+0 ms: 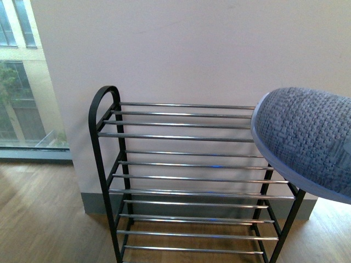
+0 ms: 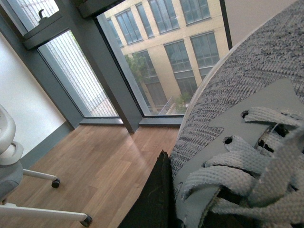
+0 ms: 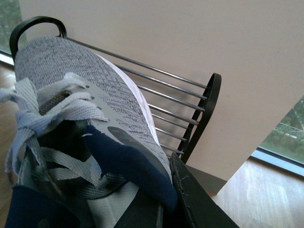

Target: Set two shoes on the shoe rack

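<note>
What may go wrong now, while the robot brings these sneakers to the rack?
The shelves of the shoe rack are thin bars with gaps; the grey sneaker might settle tilted or its toe dip between them.
Loose laces could snag on a bar.
The second sneaker is outside the front view, so its path is harder to check.

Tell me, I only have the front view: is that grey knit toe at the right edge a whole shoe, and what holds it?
Observer: A whole grey knit lace-up sneaker with navy lining; the right wrist view shows the right gripper clamped on its collar.
Operator: Is the left arm idle?
Observer: No, the left gripper holds a second grey knit sneaker, outside your frame.
Operator: Pointing where?
Observer: Toe toward a tall glass window; the black-framed chrome-bar shoe rack isn't in that view.
</note>
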